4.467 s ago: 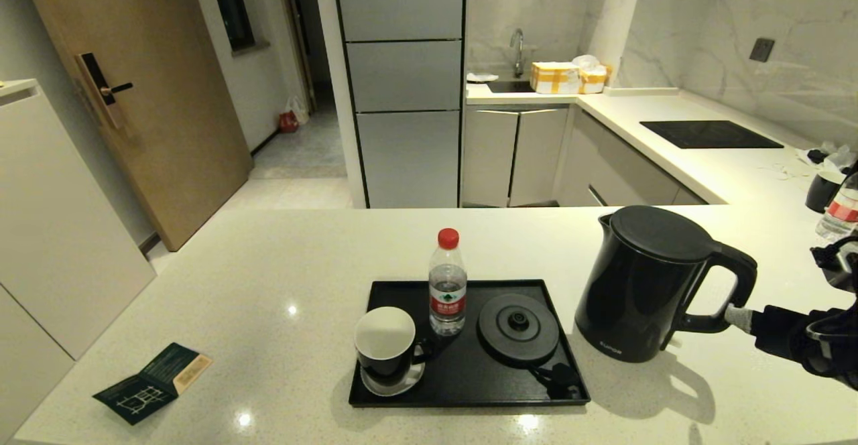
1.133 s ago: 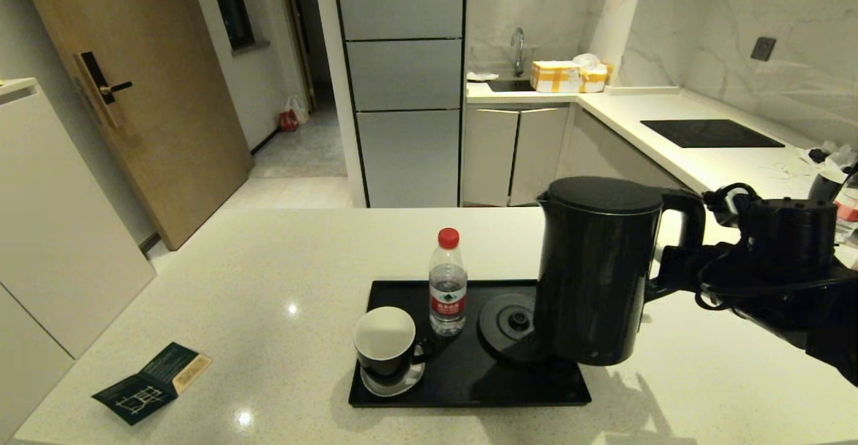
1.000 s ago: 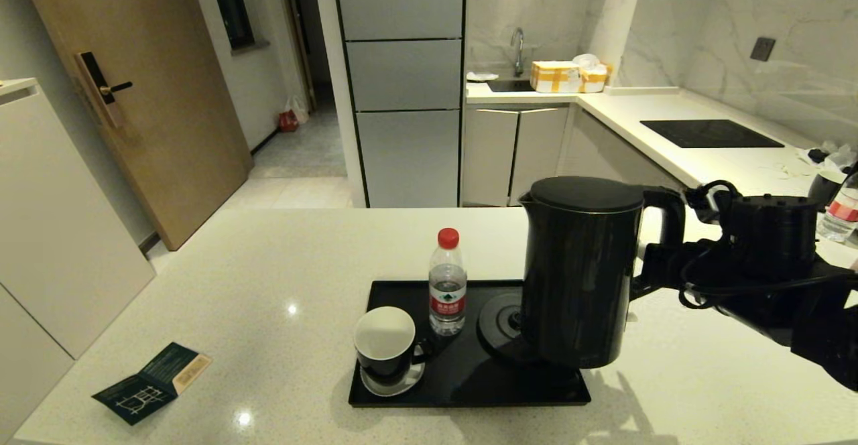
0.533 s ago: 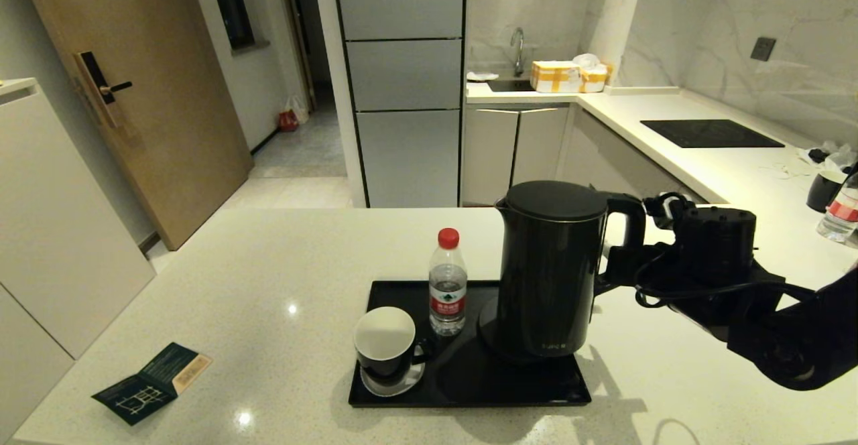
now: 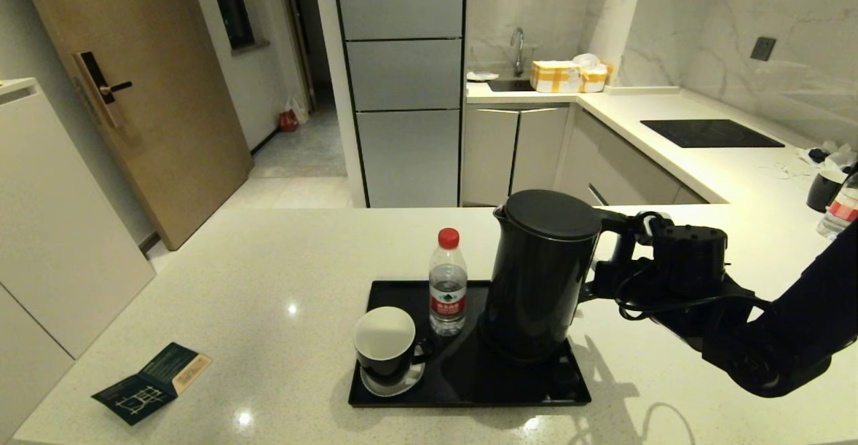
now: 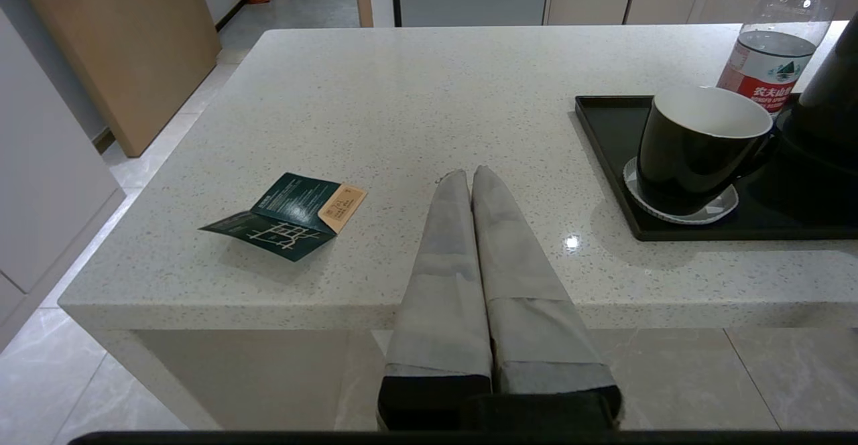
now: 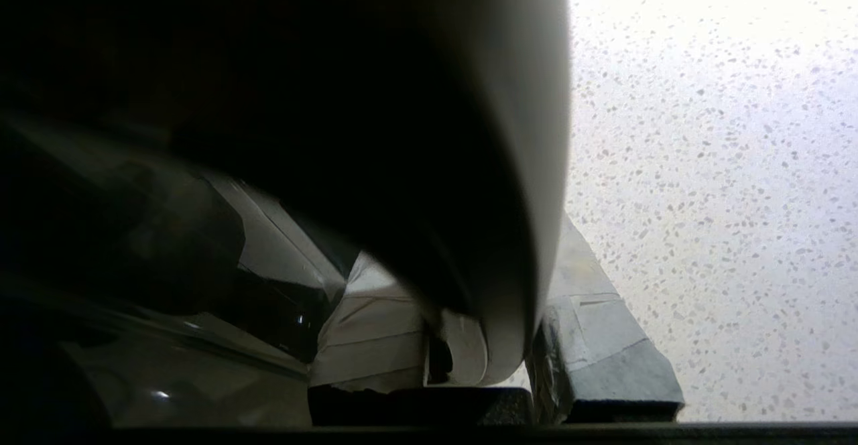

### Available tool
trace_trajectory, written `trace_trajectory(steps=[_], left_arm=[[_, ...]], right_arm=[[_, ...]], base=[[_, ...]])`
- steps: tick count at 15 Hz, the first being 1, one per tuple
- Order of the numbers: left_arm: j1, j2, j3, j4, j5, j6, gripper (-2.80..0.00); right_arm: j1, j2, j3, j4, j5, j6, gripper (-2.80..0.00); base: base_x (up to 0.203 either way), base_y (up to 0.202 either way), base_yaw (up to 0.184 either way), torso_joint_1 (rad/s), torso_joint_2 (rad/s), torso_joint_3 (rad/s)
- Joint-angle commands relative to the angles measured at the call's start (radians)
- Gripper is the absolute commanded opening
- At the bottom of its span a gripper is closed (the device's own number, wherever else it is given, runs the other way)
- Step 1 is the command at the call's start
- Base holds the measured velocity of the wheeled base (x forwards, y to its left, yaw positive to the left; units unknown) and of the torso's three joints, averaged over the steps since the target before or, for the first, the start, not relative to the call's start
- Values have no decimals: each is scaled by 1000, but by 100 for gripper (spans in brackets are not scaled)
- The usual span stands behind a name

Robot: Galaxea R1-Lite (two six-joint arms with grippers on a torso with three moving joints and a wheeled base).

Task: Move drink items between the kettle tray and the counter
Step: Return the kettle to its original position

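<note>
Once our right gripper (image 5: pixel 606 277), clamped on its handle, had carried the electric kettle (image 5: pixel 539 274) from the counter (image 5: pixel 201 297), it stood on the kettle tray (image 5: pixel 469 391), while our left gripper (image 6: pixel 469 180) idled, fingers together.

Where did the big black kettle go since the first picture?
The right tool took the kettle by its handle, lifted it off the counter and carried it left onto the tray, over its base. It still holds the handle. The bottle, mug and left tool stayed put.
</note>
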State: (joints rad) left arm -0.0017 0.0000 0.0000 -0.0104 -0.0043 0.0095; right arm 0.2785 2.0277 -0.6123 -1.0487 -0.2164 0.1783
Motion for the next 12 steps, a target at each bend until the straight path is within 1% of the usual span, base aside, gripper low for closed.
trace_trajectory(steps=[1,4,5,6,12], left_arm=[[0,-2,0,0,0,0,-280],[0,-2,1,0,0,0,-280],[0,-2,0,0,0,0,-280],[0,-2,1,0,0,0,-280],[0,-2,0,0,0,0,-280]], right_arm=[[1,-12,8,-2,-3,-1,-280],[2,-51,23,9,-2,-15,-280],[8,-62,26,19,-2,-52,-280],[9,-64,28,21,-2,-64,-280],[31,-21,32,9,-3,-61,-280]], base=[[0,0,0,0,0,0],[0,0,0,0,0,0],[0,0,0,0,0,0],[0,0,0,0,0,0],[0,0,0,0,0,0]])
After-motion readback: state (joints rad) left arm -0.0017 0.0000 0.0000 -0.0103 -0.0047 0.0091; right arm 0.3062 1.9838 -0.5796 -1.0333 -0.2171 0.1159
